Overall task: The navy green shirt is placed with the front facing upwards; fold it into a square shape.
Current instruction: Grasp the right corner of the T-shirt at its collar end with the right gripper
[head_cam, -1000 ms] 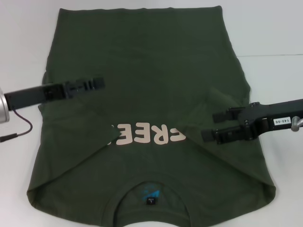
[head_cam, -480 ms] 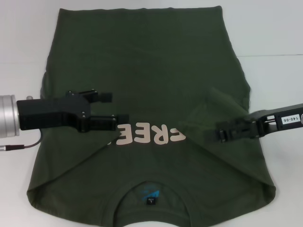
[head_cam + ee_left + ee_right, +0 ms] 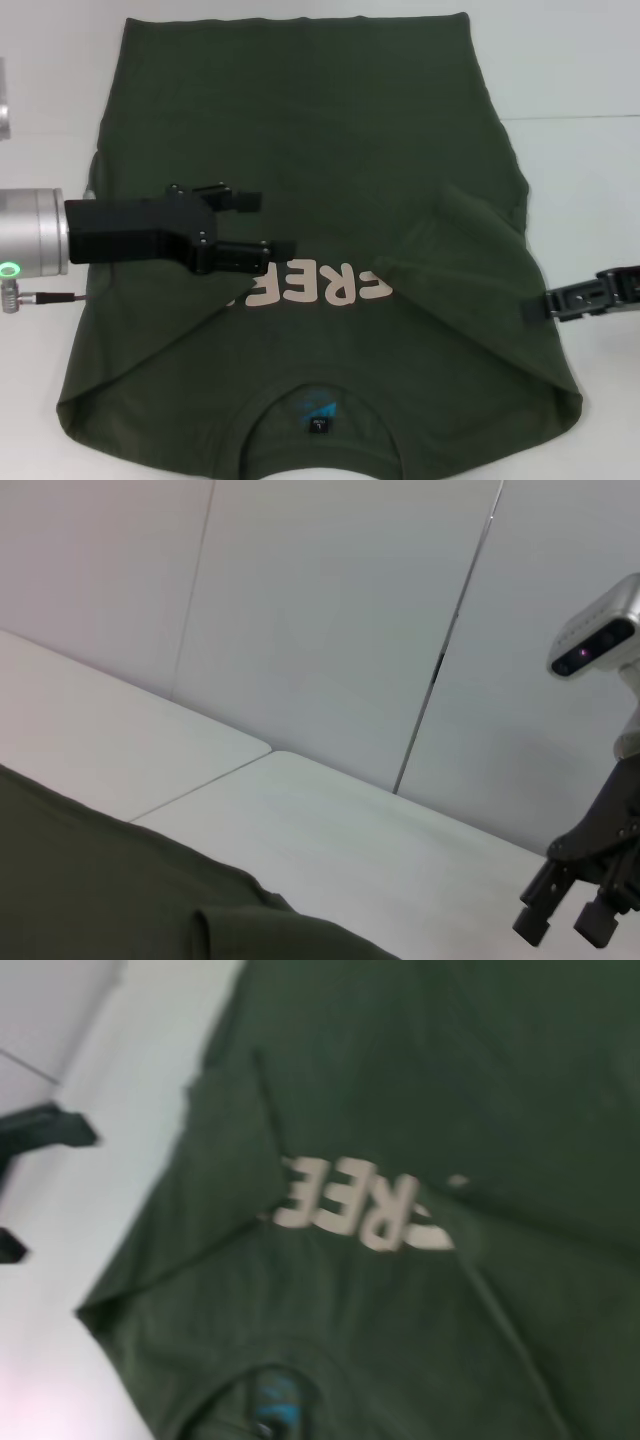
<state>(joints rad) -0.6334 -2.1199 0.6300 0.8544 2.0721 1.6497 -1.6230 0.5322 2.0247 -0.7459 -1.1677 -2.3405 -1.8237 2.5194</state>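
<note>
L claw (image 3: 262, 222): open, over dark olive-green cotton tee (image 3: 310, 120) w/ pink lettering (image 3: 320, 285). R claw (image 3: 535, 307): open, at tee's edge.

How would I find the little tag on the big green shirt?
A navy green shirt covers the white table. Follow the pink lettering toward the shirt's near edge, to the curved collar. The neck label sits inside it, a small dark square under blue print.

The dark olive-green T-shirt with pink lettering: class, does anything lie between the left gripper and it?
Nothing visible does. The left gripper hangs open directly over the dark olive-green T-shirt, beside the pale pink lettering, with only bare fabric beneath it. The right gripper sits at the shirt's right edge.
</note>
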